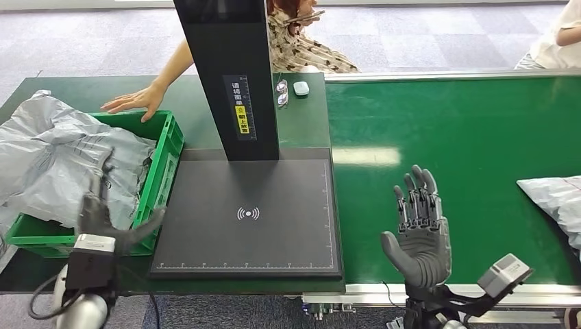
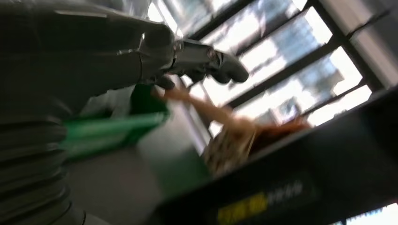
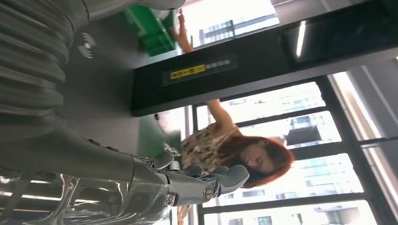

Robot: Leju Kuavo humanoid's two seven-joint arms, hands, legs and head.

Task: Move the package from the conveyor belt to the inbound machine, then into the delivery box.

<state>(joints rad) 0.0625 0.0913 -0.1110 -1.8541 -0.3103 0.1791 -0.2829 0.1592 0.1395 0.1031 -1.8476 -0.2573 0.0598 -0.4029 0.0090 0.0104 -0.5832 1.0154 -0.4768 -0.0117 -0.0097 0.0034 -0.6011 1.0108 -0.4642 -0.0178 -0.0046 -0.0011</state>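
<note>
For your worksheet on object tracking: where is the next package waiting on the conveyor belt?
In the head view the package lies at the far right edge of the green conveyor belt, partly cut off, apart from the open right hand.

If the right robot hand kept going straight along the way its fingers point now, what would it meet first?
Probably nothing soon. The right robot hand is open over the green conveyor belt, fingers pointing toward the belt's far edge, and that stretch looks bare. The package lies off to its right. Height above the belt is unclear.

Head view looks down from high; both wrist views sit close, tilted upward, sharing the black scanner post (image 1: 229, 75)
</note>
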